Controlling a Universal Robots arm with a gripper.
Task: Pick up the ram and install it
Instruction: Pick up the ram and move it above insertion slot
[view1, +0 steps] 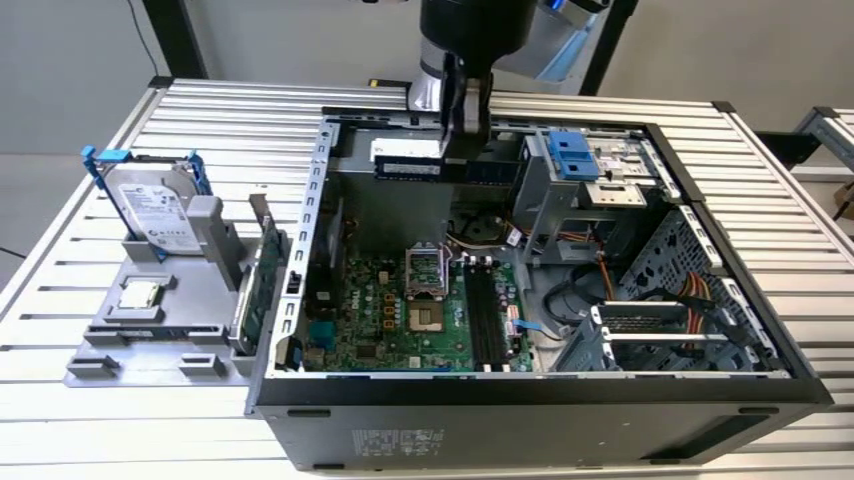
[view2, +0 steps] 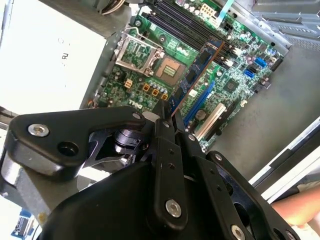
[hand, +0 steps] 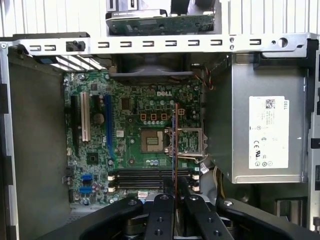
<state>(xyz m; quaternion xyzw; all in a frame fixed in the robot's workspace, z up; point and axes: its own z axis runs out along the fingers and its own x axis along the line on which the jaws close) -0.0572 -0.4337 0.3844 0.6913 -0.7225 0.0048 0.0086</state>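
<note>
The ram (view1: 411, 168) is a long blue stick with black chips. It hangs level above the back of the open computer case (view1: 310, 250), and my gripper (view1: 457, 148) is shut on it from above. The first wrist view shows the ram edge-on, as a thin blue strip (hand: 175, 145) (view2: 197, 75) running out from between the black fingers (hand: 162, 202); the second shows its chip-covered face at a slant. It hangs well above the green motherboard (hand: 125, 107). The dark memory slots (view1: 483, 322) (hand: 145, 177) lie on the board beside the processor socket (hand: 151, 141).
On the exterior view's left, a grey holder (view1: 147, 335) carries a silver hard drive (view1: 151, 205) in a blue frame, a small chip (view1: 138, 293) and a green expansion card (view1: 267, 268). Inside the case are a power supply (hand: 267, 132) and drive cages (view1: 587, 170). A person's arm (view2: 300, 206) is beside the case.
</note>
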